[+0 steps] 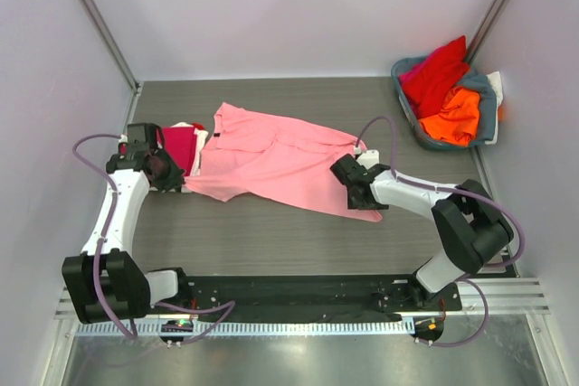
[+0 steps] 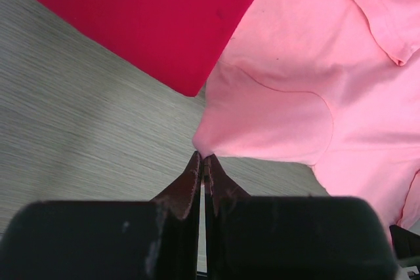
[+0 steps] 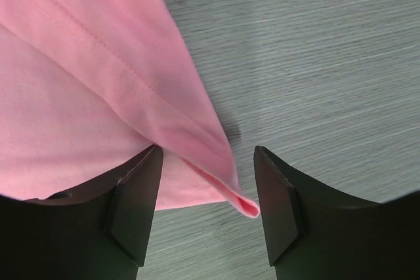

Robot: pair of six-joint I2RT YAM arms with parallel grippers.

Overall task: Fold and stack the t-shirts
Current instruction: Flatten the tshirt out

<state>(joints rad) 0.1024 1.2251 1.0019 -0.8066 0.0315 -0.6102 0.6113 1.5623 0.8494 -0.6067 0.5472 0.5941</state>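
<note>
Risk: hem corner of pink t-shirt sits between parted fingers of right gripper, unclamped; closing may catch one layer only and skew the fold. Sleeve tip drawn to point in clenched left gripper; thin bite, may slip under pull. Shirt spread mid table, just beside folded crimson t-shirt. Cloth soft, matte, double-stitched hem. Tabletop grey, woodgrained.
</note>
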